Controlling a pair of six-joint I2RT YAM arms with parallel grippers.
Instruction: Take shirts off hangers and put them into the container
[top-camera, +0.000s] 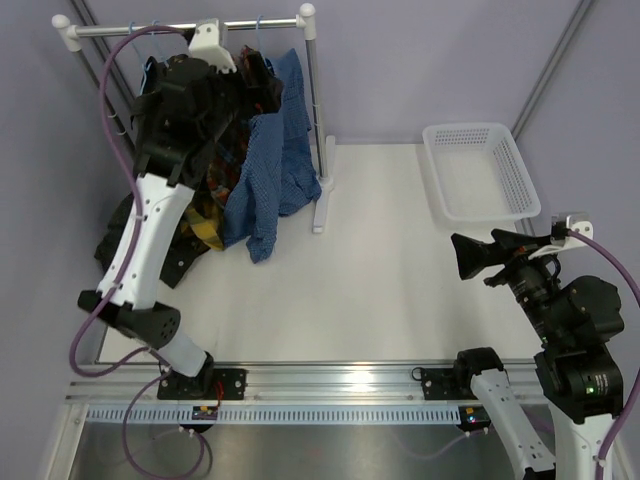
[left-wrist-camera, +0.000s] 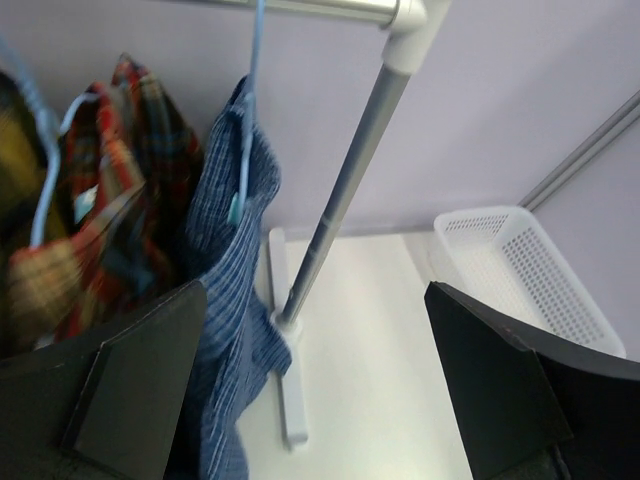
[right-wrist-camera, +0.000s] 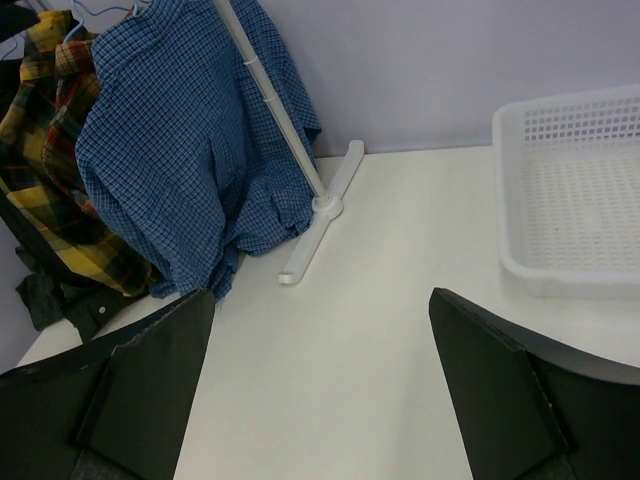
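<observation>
Blue check shirt (right-wrist-camera: 190, 170) hangs beside yellow plaid shirt (right-wrist-camera: 50, 190); white basket (right-wrist-camera: 570, 278) sits well apart

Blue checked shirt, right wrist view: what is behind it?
A yellow-black plaid shirt shows past its edge at the picture's left, with dark cloth below. The blue shirt covers the rest of both, so what else hangs there cannot be told.

Rail (top-camera: 321, 200) on white table (top-camera: 400, 290); left foot likely hidden.
</observation>
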